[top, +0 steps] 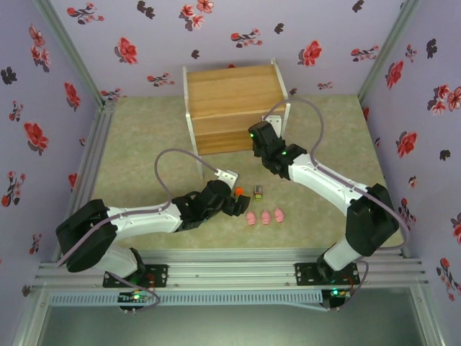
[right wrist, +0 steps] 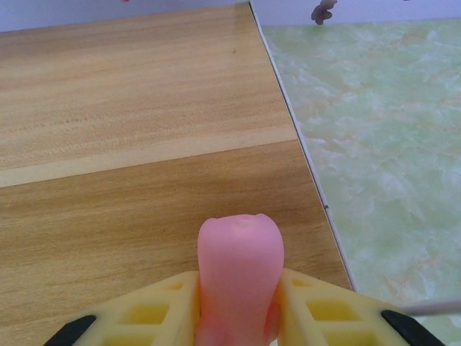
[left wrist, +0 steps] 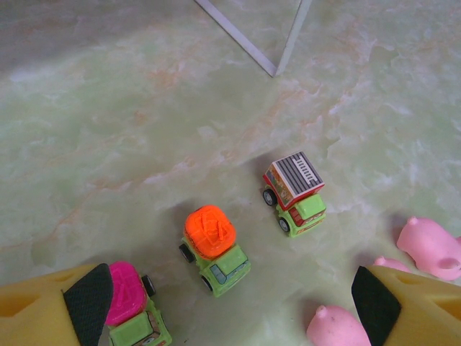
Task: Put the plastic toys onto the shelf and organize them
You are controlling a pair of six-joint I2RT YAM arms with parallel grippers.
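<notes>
Pink and rounded, a pig-like plastic toy (right wrist: 240,267) is clamped between the right fingers (right wrist: 155,311), its blunt end sticking out past their yellow tips. It hangs over the light brown wooden board of the two-tier shelf (right wrist: 144,108), close to that board's right edge; whether it touches the wood cannot be told. The left fingers (left wrist: 421,310) stand wide apart with nothing between their pads, low over the pale green marbled counter (left wrist: 108,108). Under them sits a blocky yellow-green toy truck with an orange top (left wrist: 214,249). A like truck with a magenta top (left wrist: 133,306) stands just beside one black finger pad. A third truck, with a grey striped top (left wrist: 295,189), stands a little farther off, toward the thin white frame foot (left wrist: 284,43) of the shelf. Three more pale-pink pig figures (top: 266,216) lie in a short row on the counter, just right of the left fingers and well apart from the shelf.
</notes>
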